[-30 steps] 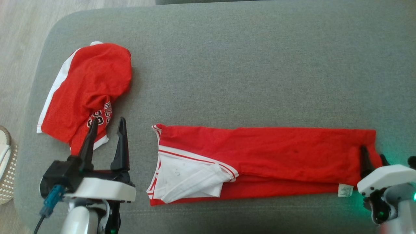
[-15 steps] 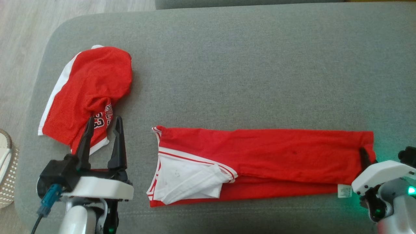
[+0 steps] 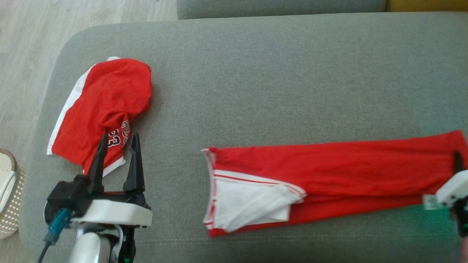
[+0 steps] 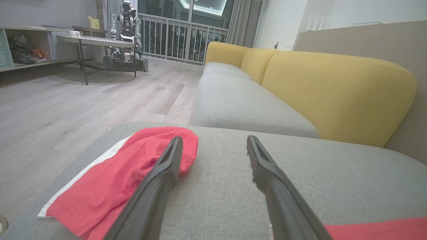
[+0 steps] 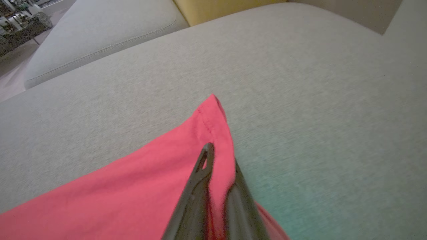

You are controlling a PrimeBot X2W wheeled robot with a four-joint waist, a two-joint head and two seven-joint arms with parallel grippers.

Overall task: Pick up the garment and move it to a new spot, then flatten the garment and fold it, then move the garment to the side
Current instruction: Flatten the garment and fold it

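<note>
Garment (image 3: 329, 171): red, folded into a long narrow strip; lies on the grey sofa seat (image 3: 278, 80) with its right end lifted, lower middle to right edge of the head view, slanting slightly upward to the right; left end shows white inner cloth and red-white striped trim. Right gripper (image 5: 220, 156) clamped on its right-end corner, cloth pinched between the fingers. Left gripper (image 3: 119, 137) lower left, fingers apart, empty; tips near a bunched red-and-white shirt (image 3: 106, 95).
</note>
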